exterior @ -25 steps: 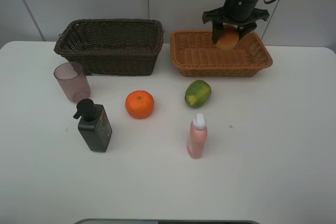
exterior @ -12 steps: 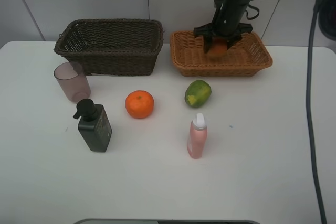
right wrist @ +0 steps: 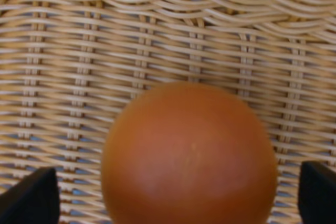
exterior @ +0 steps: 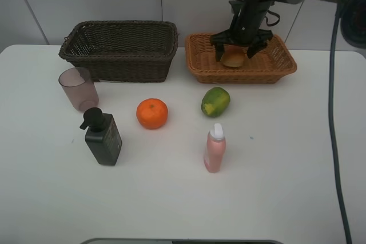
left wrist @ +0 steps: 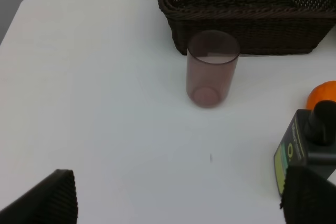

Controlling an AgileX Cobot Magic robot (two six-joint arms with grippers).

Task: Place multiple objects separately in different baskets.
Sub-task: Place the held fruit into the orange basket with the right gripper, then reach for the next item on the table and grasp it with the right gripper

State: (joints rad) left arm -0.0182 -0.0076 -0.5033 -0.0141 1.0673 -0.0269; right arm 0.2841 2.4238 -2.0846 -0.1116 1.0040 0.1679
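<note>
My right gripper (exterior: 234,54) is low inside the light tan basket (exterior: 278,66), open, its fingers apart on either side of the red-orange fruit (exterior: 233,59), which rests on the basket floor. The right wrist view shows the fruit (right wrist: 189,156) on the weave with the fingertips (right wrist: 26,200) clear of it. My left gripper (left wrist: 178,198) is open and empty over the table near the mauve cup (left wrist: 211,69). The dark brown basket (exterior: 120,50) stands at the back left. The orange (exterior: 152,113), green-yellow fruit (exterior: 215,101), pink bottle (exterior: 214,148), black pump bottle (exterior: 103,137) and cup (exterior: 78,88) stand on the table.
The white table (exterior: 286,170) has open surface at the front and right. A dark cable (exterior: 331,112) hangs along the right side. The left wrist view also shows the dark basket (left wrist: 247,9), the pump bottle (left wrist: 307,150) and the orange (left wrist: 324,95).
My right gripper has come down into the tan basket with the red-orange fruit and opened; the fruit now lies on the basket floor. Nothing else has moved.
</note>
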